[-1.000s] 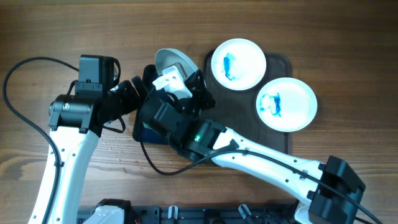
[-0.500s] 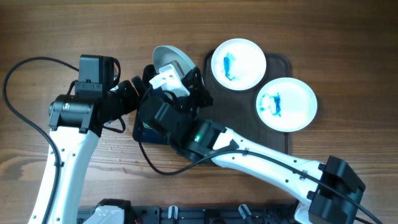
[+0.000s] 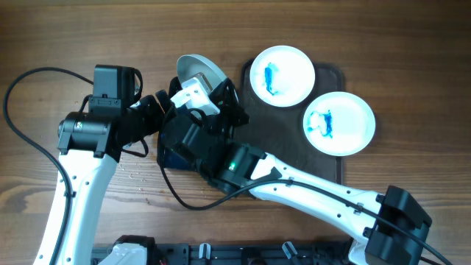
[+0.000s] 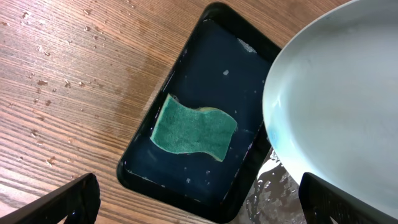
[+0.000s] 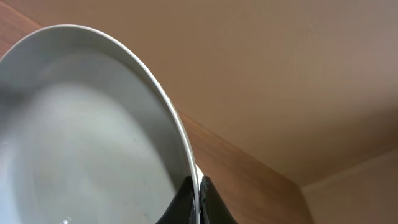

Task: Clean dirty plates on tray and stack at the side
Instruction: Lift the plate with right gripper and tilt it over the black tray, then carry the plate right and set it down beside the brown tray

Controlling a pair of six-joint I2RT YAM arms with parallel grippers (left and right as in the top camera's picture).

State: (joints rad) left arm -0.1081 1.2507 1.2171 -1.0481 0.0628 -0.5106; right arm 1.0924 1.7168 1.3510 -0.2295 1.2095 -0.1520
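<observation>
Your right gripper [image 5: 198, 194] is clamped on the rim of a white round plate [image 5: 81, 137]. In the right wrist view its two fingers meet tightly on the thin edge. From overhead you see this plate [image 3: 199, 71] held tilted above the wooden desk [image 3: 88, 29], just left of the dark brown rectangular tray [image 3: 291, 136]. The side of the plate that you can see shows no blue marks.

Your left gripper [image 4: 205, 200] has its fingers wide apart and holds nothing. The dark fingers [image 4: 65, 202] appear only at the lower corners of the left wrist view. Below this gripper a small black rectangular basin [image 4: 217, 74] stands on the desk. A green sponge with a wavy edge [image 4: 194, 129] lies flat inside the basin, nearer to its lower-left part. The held plate fills the right side of that view, over the right end of the basin and apart from the sponge. Small water drops [image 4: 37, 81] are scattered on the desk to the left of the basin.

On the brown tray lie two more white round plates, each with a blue stain in the middle. The upper stained plate [image 3: 282, 76] sits at the upper-left corner of the tray. The lower stained plate [image 3: 339, 123] sits at the right side. They are very close, but you cannot tell from overhead whether their rims touch.
</observation>
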